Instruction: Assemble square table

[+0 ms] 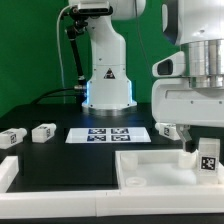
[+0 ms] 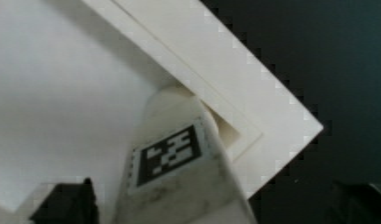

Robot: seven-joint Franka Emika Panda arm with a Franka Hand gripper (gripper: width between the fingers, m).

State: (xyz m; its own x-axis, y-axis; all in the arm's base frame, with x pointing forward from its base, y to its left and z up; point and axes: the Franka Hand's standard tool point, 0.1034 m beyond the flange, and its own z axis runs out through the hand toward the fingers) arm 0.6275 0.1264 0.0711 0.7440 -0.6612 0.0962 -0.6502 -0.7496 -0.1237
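From my station the slab (image 1: 150,172) is a broad white square with a raised rim. It lies on the black table (image 1: 60,160) at the front of the exterior view and reaches toward that view's right. In the wrist view one of its corners (image 2: 258,80) shows a stepped double edge.

I count one slab and four legs. One standing leg (image 1: 208,156) is upright on the slab near its right end in the exterior view. The other three are loose legs on the table: one (image 1: 10,138) and another (image 1: 43,131) lie at the exterior view's left, and the third (image 1: 168,130) lies behind the slab, just beside the marker board (image 1: 107,134).

Each leg is a short white block. The standing leg carries a black-and-white tag (image 2: 169,152) on its face. The marker board has several such tags. The arm's base (image 1: 108,80) bears a triangular label. I can read no writing anywhere.

The gripper (image 1: 206,143) hangs right over the standing leg. Its fingers (image 2: 62,205) are spread apart, with the leg between them and a gap on each side, so nothing is held.
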